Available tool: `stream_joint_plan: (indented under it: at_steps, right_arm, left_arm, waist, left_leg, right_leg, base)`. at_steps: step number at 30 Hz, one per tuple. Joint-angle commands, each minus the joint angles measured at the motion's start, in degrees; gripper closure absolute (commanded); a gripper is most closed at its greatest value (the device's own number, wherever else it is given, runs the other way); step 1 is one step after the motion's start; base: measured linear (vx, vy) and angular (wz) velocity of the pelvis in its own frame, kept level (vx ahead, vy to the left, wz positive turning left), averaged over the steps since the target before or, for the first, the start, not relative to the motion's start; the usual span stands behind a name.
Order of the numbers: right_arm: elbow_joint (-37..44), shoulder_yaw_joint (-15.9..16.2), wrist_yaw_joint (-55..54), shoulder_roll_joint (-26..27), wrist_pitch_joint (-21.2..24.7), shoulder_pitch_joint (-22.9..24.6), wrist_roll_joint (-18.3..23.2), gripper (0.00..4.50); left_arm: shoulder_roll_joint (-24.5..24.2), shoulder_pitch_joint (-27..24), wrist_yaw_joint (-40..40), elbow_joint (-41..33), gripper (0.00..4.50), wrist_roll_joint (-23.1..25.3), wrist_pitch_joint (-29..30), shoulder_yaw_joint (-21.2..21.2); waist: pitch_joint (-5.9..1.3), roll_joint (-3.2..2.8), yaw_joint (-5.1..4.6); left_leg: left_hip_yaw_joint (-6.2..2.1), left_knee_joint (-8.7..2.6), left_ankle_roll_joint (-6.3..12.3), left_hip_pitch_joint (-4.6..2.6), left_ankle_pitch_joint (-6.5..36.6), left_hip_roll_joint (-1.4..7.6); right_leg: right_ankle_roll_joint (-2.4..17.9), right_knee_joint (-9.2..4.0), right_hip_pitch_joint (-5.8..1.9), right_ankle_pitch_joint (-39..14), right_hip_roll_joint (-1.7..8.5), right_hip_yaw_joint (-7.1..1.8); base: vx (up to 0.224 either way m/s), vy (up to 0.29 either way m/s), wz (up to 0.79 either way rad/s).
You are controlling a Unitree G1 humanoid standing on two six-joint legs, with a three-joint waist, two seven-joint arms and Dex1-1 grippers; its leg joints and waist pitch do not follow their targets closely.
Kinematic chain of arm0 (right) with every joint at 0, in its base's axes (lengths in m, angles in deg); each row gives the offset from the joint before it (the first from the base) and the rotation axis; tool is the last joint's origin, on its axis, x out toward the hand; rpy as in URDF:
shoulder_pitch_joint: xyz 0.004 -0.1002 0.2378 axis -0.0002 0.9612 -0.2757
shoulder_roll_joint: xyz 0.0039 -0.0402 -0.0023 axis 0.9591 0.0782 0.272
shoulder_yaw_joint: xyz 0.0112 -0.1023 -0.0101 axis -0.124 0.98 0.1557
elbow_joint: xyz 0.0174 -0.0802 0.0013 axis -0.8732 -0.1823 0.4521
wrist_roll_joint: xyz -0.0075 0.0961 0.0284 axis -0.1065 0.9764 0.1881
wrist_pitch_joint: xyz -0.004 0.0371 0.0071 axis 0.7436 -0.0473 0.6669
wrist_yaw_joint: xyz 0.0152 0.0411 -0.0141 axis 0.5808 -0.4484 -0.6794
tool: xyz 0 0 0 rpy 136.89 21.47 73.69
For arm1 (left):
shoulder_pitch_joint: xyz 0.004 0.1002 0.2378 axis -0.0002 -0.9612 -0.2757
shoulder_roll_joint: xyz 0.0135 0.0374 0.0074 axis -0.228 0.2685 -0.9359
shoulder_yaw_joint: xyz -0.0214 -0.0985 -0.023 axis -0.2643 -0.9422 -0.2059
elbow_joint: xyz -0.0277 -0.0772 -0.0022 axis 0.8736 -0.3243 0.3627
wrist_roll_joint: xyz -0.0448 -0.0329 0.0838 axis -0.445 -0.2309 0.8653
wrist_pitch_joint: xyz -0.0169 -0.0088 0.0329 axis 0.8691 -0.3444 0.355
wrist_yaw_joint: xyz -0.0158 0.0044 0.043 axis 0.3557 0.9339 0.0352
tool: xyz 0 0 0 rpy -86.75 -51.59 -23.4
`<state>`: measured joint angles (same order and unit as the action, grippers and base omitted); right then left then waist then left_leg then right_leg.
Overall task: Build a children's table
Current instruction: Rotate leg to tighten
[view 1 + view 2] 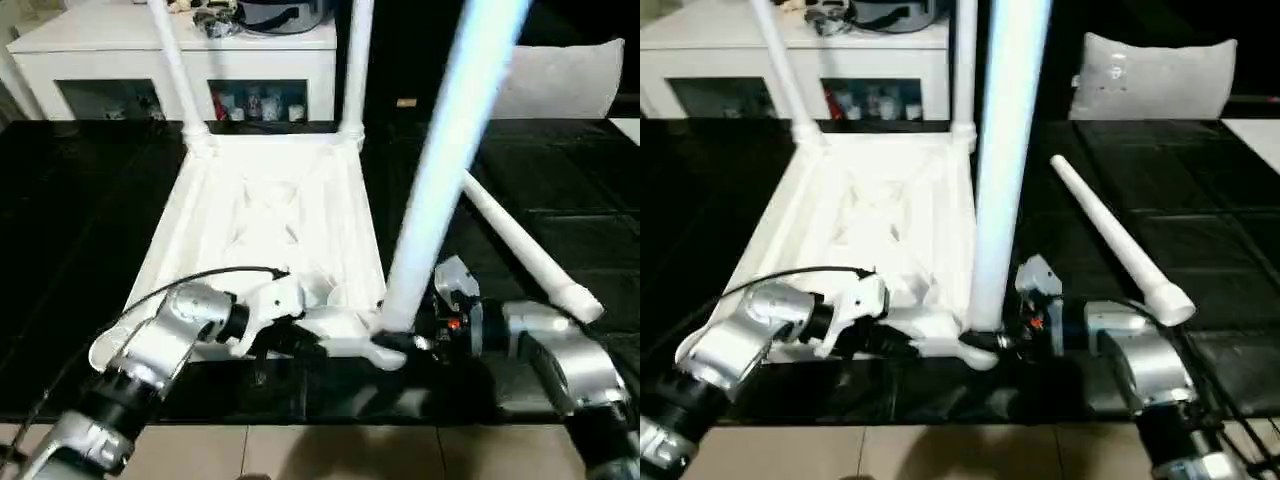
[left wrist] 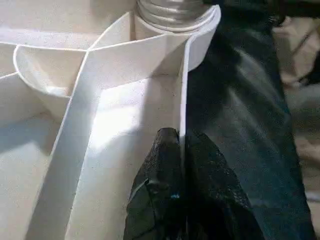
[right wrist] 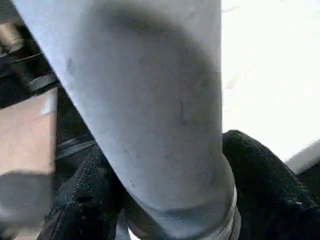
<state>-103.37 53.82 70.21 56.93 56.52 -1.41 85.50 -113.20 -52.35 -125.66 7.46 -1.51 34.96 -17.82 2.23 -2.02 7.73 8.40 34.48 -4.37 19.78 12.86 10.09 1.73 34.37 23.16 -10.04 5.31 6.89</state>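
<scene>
Lying upturned, white ribbed children's table (image 1: 270,215), left gripper (image 2: 181,145) pinching its rim, right gripper (image 3: 165,200) clasping upright leg (image 1: 445,170)

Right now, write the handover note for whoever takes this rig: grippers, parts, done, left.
Left gripper: fingers shut on the near rim of the upside-down tabletop, bracing it.
Right gripper: fingers on either side of the base of the near-right leg, which stands in its corner socket.
Done: two far legs stand in their sockets.
Left: confirm the near-right leg is seated; the fourth leg lies loose on the black mat, and the near-left socket awaits it.
</scene>
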Motion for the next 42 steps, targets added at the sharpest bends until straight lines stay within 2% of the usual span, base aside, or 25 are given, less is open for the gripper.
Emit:
stream_joint_plan:
  at_steps: [1,3,4,5,6,7,8,9,11,12,14,15,16,20,22,25,26,29,30,31,33,35,37,40,42]
  right_arm:
    - [-1.06,1.67,-4.84,3.63,1.62,-1.0,-0.52,1.85]
    - [-4.85,-0.71,-15.84,8.64,2.12,-3.49,-2.53,1.85]
    - [-5.7,-1.44,-18.99,10.13,2.37,-4.15,-2.99,1.85]
    - [-6.88,-2.56,-24.14,12.15,2.66,-5.16,-3.89,1.85]
    - [-7.41,-3.1,-26.83,13.11,2.81,-5.65,-4.41,1.85]
    - [-9.12,-4.49,-31.46,14.8,3.09,-6.76,-4.63,1.85]
    - [-10.21,-5.49,-34.19,15.97,3.1,-7.42,-4.57,1.85]
    - [-11.64,-6.84,-37.59,17.49,3.1,-8.26,-4.4,1.85]
    - [-12.69,-6.06,-39.1,17.86,1.17,-8.54,-6.22,1.85]
    - [-12.9,-5.74,-38.98,18.05,0.57,-8.47,-6.94,1.85]
    - [-12.47,-5.95,-38.76,18.45,0.82,-8.15,-6.87,1.3]
    - [-11.47,-6.59,-38.54,18.74,1.06,-7.6,-6.22,1.3]
    - [-10.8,-6.94,-38.2,18.66,0.93,-7.25,-5.76,1.13]
    - [-9.9,-7.48,-36.81,17.58,-0.25,-6.83,-4.94,0.93]
    - [-8.91,-7.54,-34.48,16.17,-1.18,-6.35,-4.21,0.69]
    - [-5.84,-6.0,-26.6,11.63,-1.58,-4.69,-3.34,0.46]
    - [-4.74,-5.16,-23.69,10.01,-1.98,-4.11,-3.28,0.36]
    - [-3.03,-4.62,-19.0,6.92,-1.84,-3.37,-2.6,0.09]
    - [-2.36,-4.1,-15.51,4.51,-1.5,-3.27,-2.25,0.04]
    - [-2.36,-4.1,-15.51,4.51,-1.5,-3.27,-2.25,0.04]
    - [-1.81,-2.8,-10.52,1.41,-1.81,-3.11,-2.33,0.04]
    - [-1.21,-1.25,-5.02,-1.56,-3.09,-2.82,-2.24,0.04]
    - [-0.96,-0.71,-3.25,-2.41,-3.43,-2.72,-2.11,0.04]
    - [-0.62,0.2,-0.47,-3.57,-3.78,-2.56,-1.98,0.04]
    - [-0.81,1.76,3.92,-4.89,-4.43,-2.72,-1.87,0.31]
  left_arm:
    - [3.58,0.05,5.1,-1.5,4.5,-1.69,1.86,-0.87]
    - [8.25,0.3,12.81,-2.53,4.5,-2.22,6.73,-3.6]
    - [9.93,0.44,15.17,-2.89,4.5,-2.46,8.39,-4.56]
    - [12.3,0.81,18.55,-3.0,4.5,-2.14,10.17,-5.62]
    - [13.42,1.02,20.16,-2.96,4.5,-1.78,10.85,-6.03]
    - [14.97,1.78,23.24,-1.86,4.5,-0.35,10.91,-6.15]
    - [16.07,2.41,25.86,-0.96,4.5,0.79,10.89,-6.27]
    - [17.48,3.25,29.39,0.27,4.5,2.31,10.85,-6.4]
    - [17.93,4.15,31.76,1.31,4.5,4.81,10.66,-5.22]
    - [18.15,4.33,32.33,1.45,4.5,5.51,11.21,-4.87]
    - [18.49,4.23,32.27,1.32,4.5,5.47,11.77,-4.81]
    - [18.56,3.8,31.76,0.48,4.5,5.19,12.31,-4.85]
    - [18.39,3.51,31.28,-0.11,4.5,5.04,12.39,-4.78]
    - [17.99,3.21,30.43,-0.24,4.5,4.88,11.32,-4.73]
    - [17.03,2.96,28.67,-0.29,4.5,4.8,9.78,-3.96]
    - [14.33,2.03,23.71,-1.21,4.5,4.14,8.47,-2.61]
    - [13.45,1.85,22.42,-1.38,4.5,4.08,8.29,-2.27]
    - [11.2,1.58,19.31,-1.47,4.5,3.92,7.31,-1.65]
    - [9.2,1.34,16.02,-1.61,4.5,3.5,6.04,-1.08]
    - [9.2,1.34,16.02,-1.61,4.5,3.5,6.04,-1.08]
    - [6.54,1.09,11.31,-1.76,4.5,2.9,4.43,-0.05]
    - [3.0,0.41,4.2,-2.03,4.5,1.74,0.25,1.4]
    - [2.14,0.3,2.22,-1.99,4.5,1.16,-0.55,1.57]
    - [1.04,0.38,-0.24,-1.69,4.5,0.56,-1.1,1.8]
    - [-0.84,0.82,-4.86,-0.99,4.5,-0.38,-1.91,2.36]
  waist:
    - [-2.81,0.89,-0.37]
    - [-2.28,1.2,-1.94]
    - [-2.26,1.2,-2.24]
    - [-2.46,1.37,-2.81]
    - [-2.47,1.51,-3.19]
    - [-2.67,1.36,-3.23]
    - [-2.72,1.39,-3.56]
    - [-2.88,1.15,-3.75]
    - [-3.34,1.02,-3.49]
    - [-3.41,0.95,-3.44]
    - [-3.61,1.06,-3.18]
    - [-3.59,0.97,-3.05]
    - [-3.51,0.93,-2.89]
    - [-3.32,0.82,-2.87]
    - [-3.26,0.85,-2.81]
    - [-3.27,0.97,-2.65]
    - [-3.24,0.92,-2.52]
    - [-3.19,0.87,-2.33]
    - [-3.17,0.87,-2.37]
    - [-3.18,0.82,-2.35]
    - [-3.23,0.92,-2.36]
    - [-3.24,0.89,-2.17]
    - [-3.17,0.99,-2.31]
    - [-3.21,0.81,-1.69]
    - [-3.21,0.85,-1.21]
  left_leg:
    - [-0.14,-4.52,2.87,0.64,7.66,2.62]
    - [-0.2,-4.63,1.11,0.52,11.06,2.08]
    - [-0.35,-4.55,0.83,0.44,11.43,1.83]
    - [-0.34,-4.5,0.74,0.37,10.77,1.84]
    - [-0.48,-4.56,1.15,0.76,10.41,1.69]
    - [-0.38,-4.55,1.27,0.55,9.71,1.74]
    - [-0.35,-4.52,1.85,0.52,9.08,1.65]
    - [-0.25,-4.58,2.29,0.46,7.9,1.77]
    - [-0.21,-4.35,3.03,0.53,5.45,2.0]
    - [-0.2,-4.25,3.91,0.84,3.49,2.19]
    - [-0.18,-3.96,5.06,1.0,0.85,2.2]
    - [-0.07,-3.85,5.85,1.06,0.21,2.07]
    - [-0.02,-3.88,6.26,1.03,0.37,2.09]
    - [0.02,-4.08,5.87,0.94,2.65,2.18]
    - [-0.02,-4.18,5.59,0.9,3.79,2.24]
    - [-0.11,-4.16,6.0,0.92,3.61,2.35]
    - [-0.02,-4.16,6.38,0.83,3.9,2.46]
    - [-0.07,-4.14,6.59,0.89,3.96,2.41]
    - [-0.07,-4.18,6.54,0.91,4.36,2.4]
    - [-0.1,-4.17,6.48,0.86,4.5,2.46]
    - [-0.11,-4.13,6.56,0.88,4.38,2.52]
    - [-0.2,-4.11,6.86,0.8,4.61,2.53]
    - [-0.09,-4.15,7.02,0.87,4.19,2.72]
    - [0.0,-4.11,6.8,0.6,4.24,2.89]
    - [-0.01,-4.12,6.68,0.56,4.41,3.03]
  right_leg:
    - [6.42,-5.2,-3.54,-23.66,4.03,-3.22]
    - [3.44,-6.24,-3.4,-31.56,4.0,-2.64]
    - [2.52,-6.6,-3.44,-33.46,4.02,-2.34]
    - [1.87,-6.61,-3.42,-33.88,4.13,-2.37]
    - [1.01,-6.87,-3.7,-33.58,3.95,-2.19]
    - [1.13,-6.75,-3.55,-32.32,3.91,-2.4]
    - [1.83,-6.69,-3.39,-30.57,3.8,-2.52]
    - [2.76,-6.49,-3.2,-28.15,3.68,-2.76]
    - [4.4,-5.73,-3.35,-22.37,3.63,-2.98]
    - [6.01,-5.09,-3.47,-17.94,3.61,-3.17]
    - [8.15,-4.24,-3.79,-12.24,3.65,-3.29]
    - [8.99,-4.09,-3.87,-10.27,3.64,-3.32]
    - [9.33,-4.13,-3.92,-10.42,3.72,-3.32]
    - [8.61,-4.68,-3.89,-14.33,3.75,-3.2]
    - [8.08,-4.87,-3.88,-15.67,3.76,-3.21]
    - [8.16,-4.63,-4.05,-14.03,3.65,-3.3]
    - [8.45,-4.59,-3.89,-13.87,3.75,-3.38]
    - [8.56,-4.62,-3.92,-14.54,3.73,-3.35]
    - [8.57,-4.7,-3.96,-15.17,3.76,-3.31]
    - [8.63,-4.71,-3.93,-15.27,3.75,-3.3]
    - [9.07,-4.52,-3.94,-14.51,3.75,-3.34]
    - [9.58,-4.49,-3.88,-14.33,3.8,-3.28]
    - [10.05,-4.25,-3.83,-13.34,3.79,-3.46]
    - [10.16,-4.31,-3.65,-14.14,3.8,-3.44]
    - [10.34,-4.18,-3.58,-13.97,3.84,-3.45]
  base:
    - [0.0,0.0,0.0]
    - [0.0,0.0,0.0]
    - [0.0,0.0,0.0]
    - [0.0,0.0,0.0]
    - [0.0,0.0,0.0]
    - [0.0,0.0,0.0]
    - [0.0,0.0,0.0]
    - [0.0,0.0,0.0]
    - [0.0,0.0,0.0]
    - [0.0,0.0,0.0]
    - [0.053,-0.004,0.02]
    - [0.0,0.0,0.0]
    - [0.0,0.0,0.0]
    - [0.0,0.0,0.0]
    - [0.0,0.0,0.0]
    - [0.0,0.0,0.0]
    - [0.0,0.0,0.0]
    - [0.0,0.0,0.0]
    - [0.0,0.0,0.0]
    - [0.0,0.0,0.0]
    - [0.0,0.0,0.0]
    - [0.0,0.0,0.0]
    - [0.0,0.0,0.0]
    - [0.0,0.0,0.0]
    - [0.0,0.0,0.0]
